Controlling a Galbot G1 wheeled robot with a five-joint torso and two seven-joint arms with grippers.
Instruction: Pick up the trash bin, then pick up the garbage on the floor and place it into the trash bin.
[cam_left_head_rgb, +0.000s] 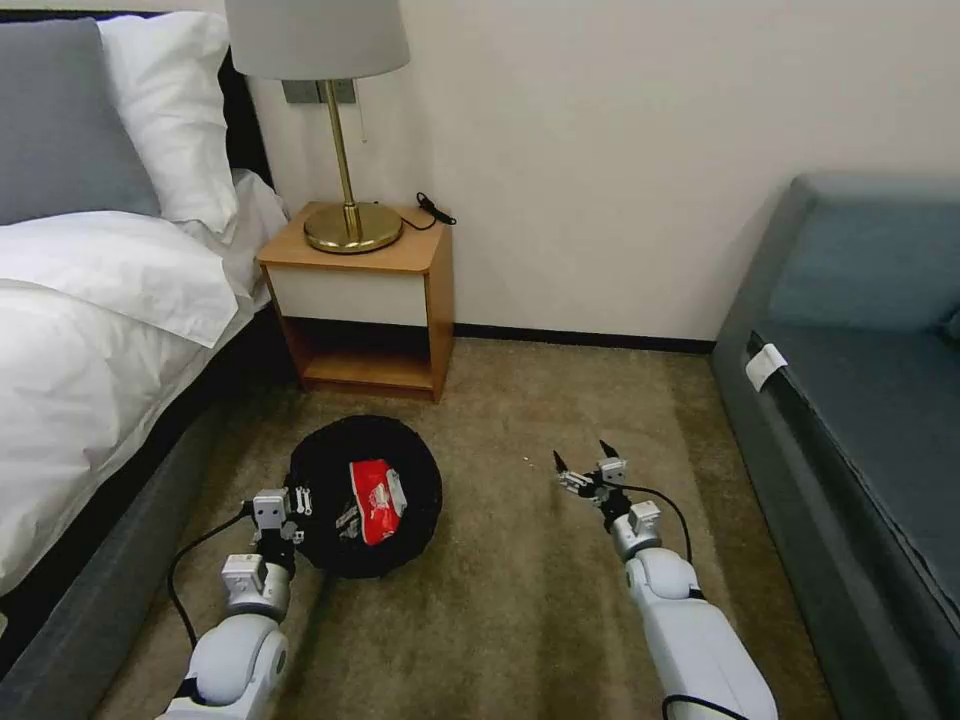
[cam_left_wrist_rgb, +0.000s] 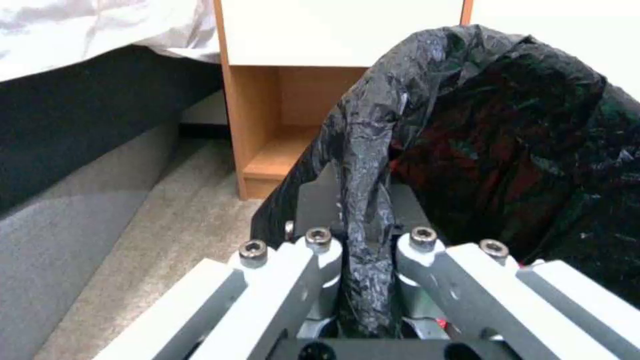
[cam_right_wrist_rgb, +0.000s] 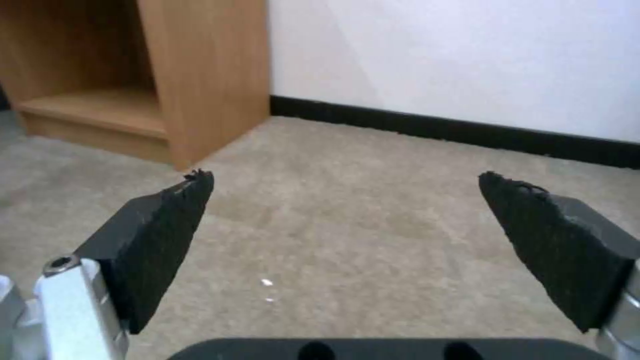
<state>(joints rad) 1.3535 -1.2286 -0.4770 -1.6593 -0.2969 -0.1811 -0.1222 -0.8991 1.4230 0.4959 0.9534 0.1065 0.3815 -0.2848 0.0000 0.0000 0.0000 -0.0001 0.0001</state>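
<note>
The left pincer (cam_left_head_rgb: 298, 512) is clamped on the bag-lined rim of the trash bin (cam_left_head_rgb: 365, 497), holding it near the nightstand (cam_left_head_rgb: 360, 300) and beside the bed (cam_left_head_rgb: 90, 330), its mouth upward, apparently to receive litter. A red snack packet (cam_left_head_rgb: 378, 500) lies inside. The right pincer (cam_left_head_rgb: 585, 465) hangs spread wide and empty over bare carpet (cam_left_head_rgb: 520, 560), apparently ready for another pickup.
</note>
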